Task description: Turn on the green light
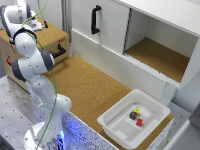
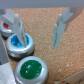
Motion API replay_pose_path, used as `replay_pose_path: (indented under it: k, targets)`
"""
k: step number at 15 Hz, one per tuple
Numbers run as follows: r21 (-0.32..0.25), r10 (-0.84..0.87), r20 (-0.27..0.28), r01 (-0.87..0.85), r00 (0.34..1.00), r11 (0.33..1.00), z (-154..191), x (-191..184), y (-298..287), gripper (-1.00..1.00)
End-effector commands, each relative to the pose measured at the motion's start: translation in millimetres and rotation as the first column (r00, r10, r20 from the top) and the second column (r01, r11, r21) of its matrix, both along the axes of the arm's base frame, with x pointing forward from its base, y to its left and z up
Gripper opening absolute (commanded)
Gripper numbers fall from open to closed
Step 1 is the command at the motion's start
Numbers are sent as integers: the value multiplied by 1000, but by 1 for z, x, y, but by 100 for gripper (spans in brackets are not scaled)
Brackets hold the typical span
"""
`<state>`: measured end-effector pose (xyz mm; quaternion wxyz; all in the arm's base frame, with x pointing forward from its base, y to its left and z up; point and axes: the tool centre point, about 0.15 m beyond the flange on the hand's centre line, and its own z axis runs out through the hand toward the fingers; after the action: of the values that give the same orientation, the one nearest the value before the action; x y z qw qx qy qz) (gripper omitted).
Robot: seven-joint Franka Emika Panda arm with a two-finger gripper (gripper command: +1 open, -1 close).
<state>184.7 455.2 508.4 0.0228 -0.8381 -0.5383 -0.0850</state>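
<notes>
In the wrist view a round green button (image 2: 31,70) in a silver ring sits on the cork surface. Beside it stands a blue button (image 2: 19,44), and beyond that a red one (image 2: 6,27). My gripper (image 2: 39,41) hangs open above them with nothing between its fingers. One finger (image 2: 18,31) is over the blue button and the other finger (image 2: 60,30) is over bare cork. In the exterior view the gripper (image 1: 38,22) is at the far left, over a brown box (image 1: 54,36). The buttons do not show there.
A white cabinet with a black handle (image 1: 95,19) and an open compartment (image 1: 160,56) lines the back. A white tray (image 1: 116,126) holding three small coloured blocks (image 1: 136,116) stands at the front right. A cork mat (image 1: 92,85) covers the middle.
</notes>
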Motion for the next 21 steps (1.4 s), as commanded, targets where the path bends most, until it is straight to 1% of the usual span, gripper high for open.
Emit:
replay_pose_path:
  k: [1, 3, 6, 10, 11, 12, 13, 15, 16, 17, 18, 19, 20, 21]
  targets:
    - [-96, -17, 0, 17, 1000, 995, -11, 2, 15, -100]
    - [-141, 22, -9, -23, 1000, 990, -18, -15, 17, -100]
    - [-167, 0, -31, -6, 1000, 986, -28, -29, 4, -100]
    - [-147, -55, -61, 46, 997, 988, -47, -29, -11, -100]
    - [-157, -62, -59, 52, 996, 986, -55, -28, -12, -100]
    - [-139, -84, -76, 73, 994, 988, -61, -26, -13, -100]
    - [-156, -77, -69, 65, 995, 986, -69, -26, -11, -100]
    - [-167, -89, -87, 74, 992, 983, -89, -27, -10, -100]
    - [-159, -88, -68, 76, 994, 984, -84, -27, -9, -100]
    - [-118, -96, -40, 90, 995, 989, -66, -26, -9, -100]
    - [-84, -97, 14, 97, 995, 992, -33, -26, -9, -100]
    - [-55, -91, 48, 94, 995, 994, -2, -29, -10, -100]
    - [-60, -61, 64, 64, 996, 996, 23, -34, -10, -100]
    - [-88, -23, 87, 31, 996, 996, 42, -41, -9, 100]
